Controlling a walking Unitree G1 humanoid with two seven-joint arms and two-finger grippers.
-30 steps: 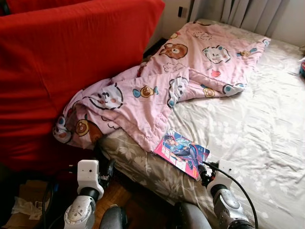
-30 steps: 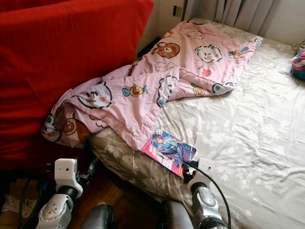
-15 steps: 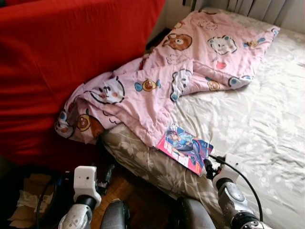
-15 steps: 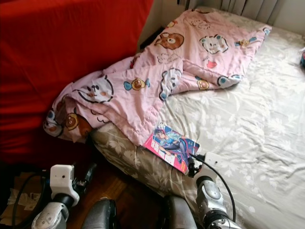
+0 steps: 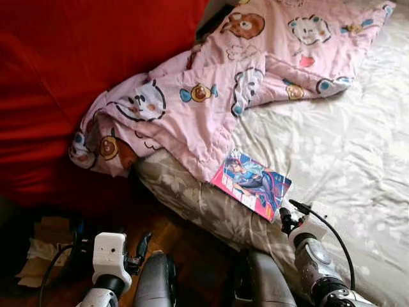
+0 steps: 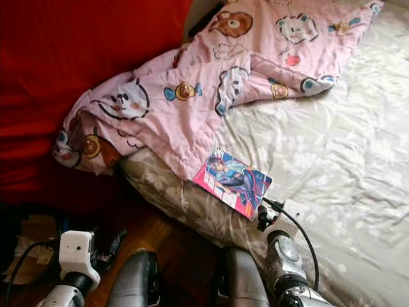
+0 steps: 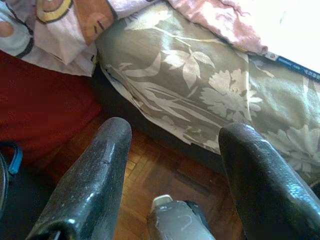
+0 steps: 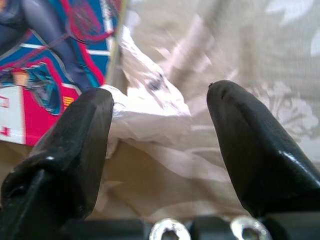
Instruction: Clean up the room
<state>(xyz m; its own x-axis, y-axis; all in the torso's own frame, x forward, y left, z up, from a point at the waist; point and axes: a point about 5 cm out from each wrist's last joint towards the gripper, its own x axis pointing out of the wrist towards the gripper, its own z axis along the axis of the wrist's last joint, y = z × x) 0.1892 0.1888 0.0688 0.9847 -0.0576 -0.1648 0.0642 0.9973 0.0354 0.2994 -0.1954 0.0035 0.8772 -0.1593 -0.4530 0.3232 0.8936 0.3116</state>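
A: Where is the thing to tidy?

B: A colourful comic book lies flat near the edge of the bed, on the pale floral sheet. One corner is just beside the hem of the pink cartoon blanket, which spills over the bed's side against the red cushion.

A: And the right gripper?

B: Just beside the book's near corner, low over the sheet. In the right wrist view its two black fingers are spread apart with nothing between them but a crumpled piece of clear plastic; the book's edge is close to one finger.

A: The left one?

B: The left gripper hangs high over the wooden floor beside the bed, fingers spread, grasping nothing.

A: How would the book handle?

B: I judge it light, thin and floppy, with a glossy cover that may slide. Lying flat on soft bedding, it gives little edge to get under, and the sheet could bunch into the grip instead.

A: Where to take hold?

B: Probably at the near corner or the edge closest to the bed's side, one finger sliding under and one above, pinching close to the spine so the pages don't fan or crease
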